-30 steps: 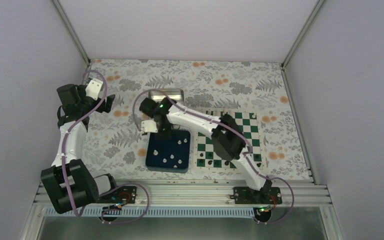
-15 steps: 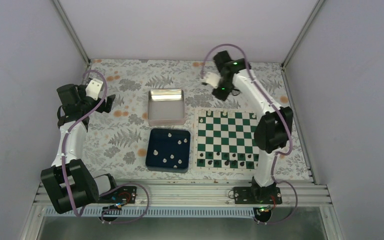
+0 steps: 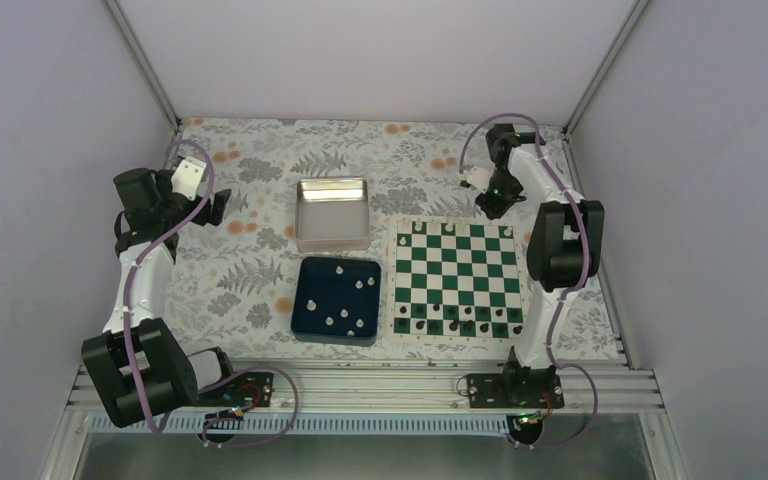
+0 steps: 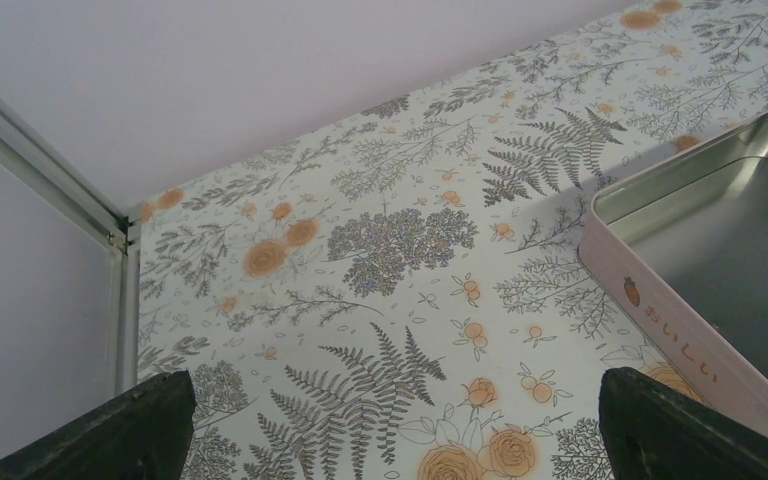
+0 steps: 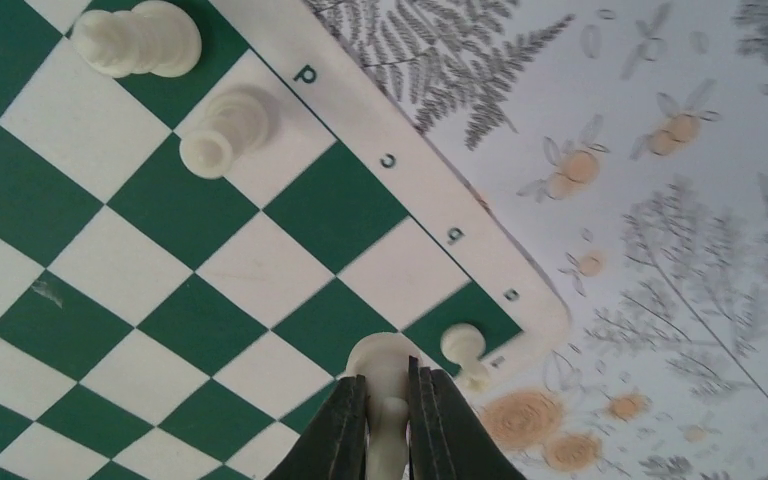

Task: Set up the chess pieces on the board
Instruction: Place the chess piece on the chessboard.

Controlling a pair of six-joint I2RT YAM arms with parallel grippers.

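The right gripper (image 5: 388,385) is closed almost all the way on a white chess piece (image 5: 387,358). Its two fingers pinch the stem, and the round base shows just ahead of the tips. Directly beneath it is the chessboard (image 5: 200,270), at the corner by the border letter a. A white pawn (image 5: 463,345) stands on the green corner square just to the gripper's right. It is close beside the held piece, but whether the two touch cannot be told. Ahead of the gripper and to its left, two more white pieces stand along the same edge row, one (image 5: 228,128) near the letter d and another (image 5: 138,40) one square beyond it.

In the top view, a row of black pieces (image 3: 457,327) lines the board edge opposite this gripper. A dark blue tray (image 3: 305,300) lies past the far side of the board, well apart from the gripper, with several loose white pieces (image 3: 343,321) inside.

The left gripper (image 4: 395,400) is spread fully wide with nothing between its fingers. It hangs over the floral-covered table (image 4: 380,240). A shiny metal tin (image 4: 660,320) sits on the table ahead of it and to its right.
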